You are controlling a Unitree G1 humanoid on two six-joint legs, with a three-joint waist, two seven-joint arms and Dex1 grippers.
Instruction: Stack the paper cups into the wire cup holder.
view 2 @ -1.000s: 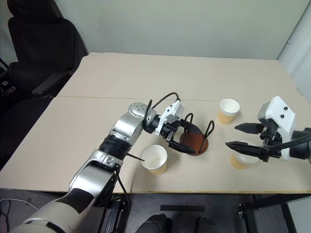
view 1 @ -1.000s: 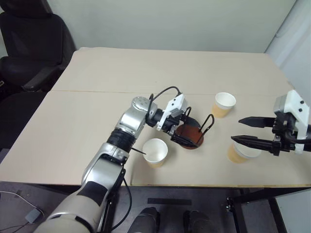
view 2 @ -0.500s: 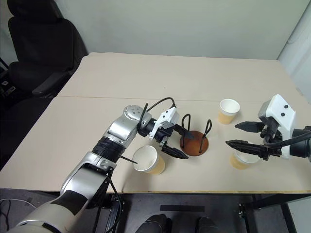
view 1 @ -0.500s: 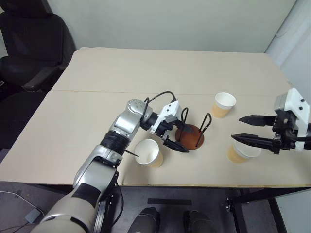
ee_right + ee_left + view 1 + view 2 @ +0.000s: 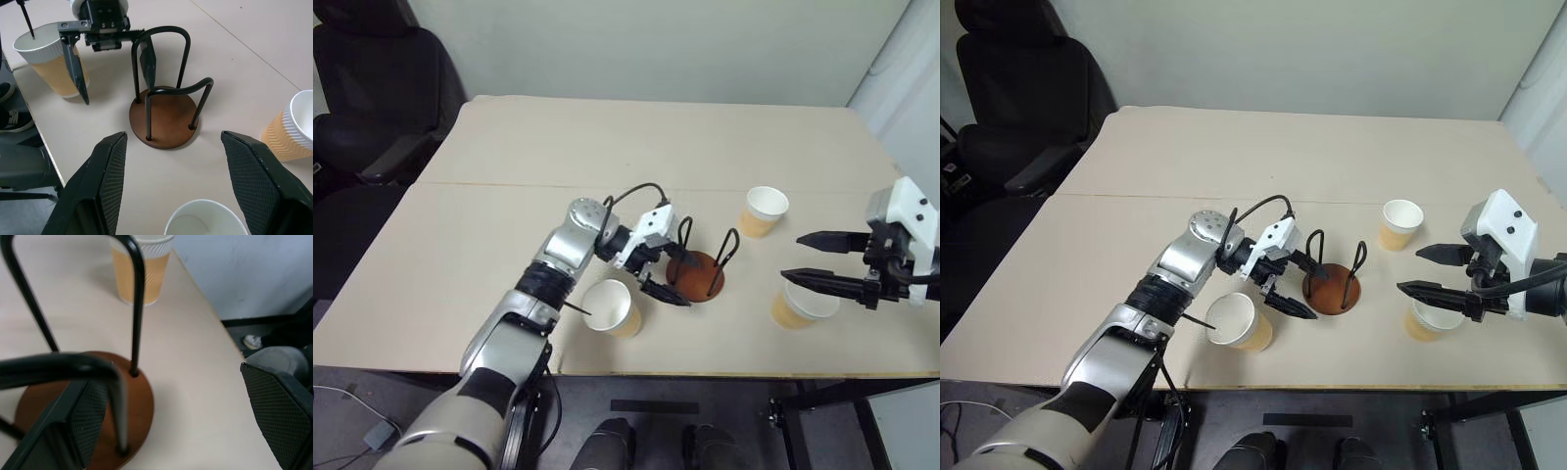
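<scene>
wire cup holder (image 5: pixel 697 271) upright at frame centre, empty. left gripper (image 5: pixel 668 275) spread wide, straddling one wire loop (nothing grasped). right gripper (image 5: pixel 808 258) parted, hovering above right-hand paper cup (image 5: pixel 800 305).

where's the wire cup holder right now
In the left eye view, the wire cup holder stands empty near the table's front middle, just right of the open left hand, with one paper cup to its front-left.
</scene>
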